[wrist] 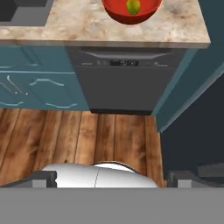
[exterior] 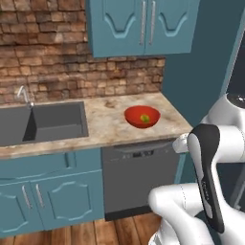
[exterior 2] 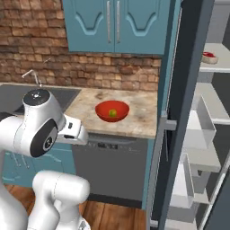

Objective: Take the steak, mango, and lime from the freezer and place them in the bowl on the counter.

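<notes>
Pincer (wrist: 112, 183) spread wide, fingertips far apart, grasping nothing, hanging over wood floor (wrist: 87, 140). Ahead of it: marbled counter (wrist: 78, 26) bearing red bowl (wrist: 114, 9) with mango (wrist: 133, 6) inside, dishwasher (wrist: 124, 83) beneath. Right of it, open freezer (exterior 2: 184, 134) with steak (exterior 2: 208, 56) on upper shelf.

The glossy red bowl (exterior 2: 112, 111) sits on the beige marbled counter (exterior 2: 139, 117), near its front edge, with a small yellow-green mango (exterior 2: 113, 113) inside. Right of it, the tall dark slate-blue freezer (exterior 2: 182, 108) stands open, and the red steak (exterior 2: 208, 55) with its pale rim lies on an upper grey shelf (exterior 2: 214, 65).
</notes>
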Robot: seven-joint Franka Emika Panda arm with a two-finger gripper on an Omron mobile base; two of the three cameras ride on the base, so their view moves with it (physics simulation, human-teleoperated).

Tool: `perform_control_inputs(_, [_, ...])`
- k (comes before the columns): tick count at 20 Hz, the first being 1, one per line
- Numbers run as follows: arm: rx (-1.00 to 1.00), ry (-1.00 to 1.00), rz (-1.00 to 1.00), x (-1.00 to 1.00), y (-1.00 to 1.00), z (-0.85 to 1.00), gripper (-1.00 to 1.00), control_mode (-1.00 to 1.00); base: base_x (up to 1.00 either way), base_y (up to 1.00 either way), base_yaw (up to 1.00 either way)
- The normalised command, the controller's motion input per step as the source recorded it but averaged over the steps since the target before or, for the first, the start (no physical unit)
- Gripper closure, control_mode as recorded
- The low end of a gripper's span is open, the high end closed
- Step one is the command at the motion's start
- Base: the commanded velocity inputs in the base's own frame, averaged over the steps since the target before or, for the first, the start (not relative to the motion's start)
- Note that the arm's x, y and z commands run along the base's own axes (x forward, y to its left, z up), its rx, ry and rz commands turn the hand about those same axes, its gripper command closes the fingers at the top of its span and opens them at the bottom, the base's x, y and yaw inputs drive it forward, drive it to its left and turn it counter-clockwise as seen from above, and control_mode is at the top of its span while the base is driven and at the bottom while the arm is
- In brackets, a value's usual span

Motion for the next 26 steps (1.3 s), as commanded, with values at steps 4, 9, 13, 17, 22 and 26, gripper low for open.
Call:
perform_control_inputs(4, [0.0, 0.0, 0.0, 0.0, 0.0, 0.0, -1.0, 1.0, -1.0, 0.0, 0.0])
perform_control_inputs(9, [0.0, 0.0, 0.0, 0.0, 0.0, 0.0, -1.0, 1.0, -0.89, -0.16, 0.0])
perform_control_inputs(13, [0.0, 0.0, 0.0, 0.0, 0.0, 0.0, -1.0, 1.0, -0.56, -0.52, 0.0])
perform_control_inputs(17, [0.0, 0.0, 0.0, 0.0, 0.0, 0.0, -1.0, 1.0, -0.45, -0.65, 0.0])
perform_control_inputs(22, [0.0, 0.0, 0.0, 0.0, 0.0, 0.0, -1.0, 1.0, -0.02, -0.77, 0.0])
perform_control_inputs(26, [0.0, 0.0, 0.0, 0.0, 0.0, 0.0, -1.0, 1.0, 0.04, -0.72, 0.0])
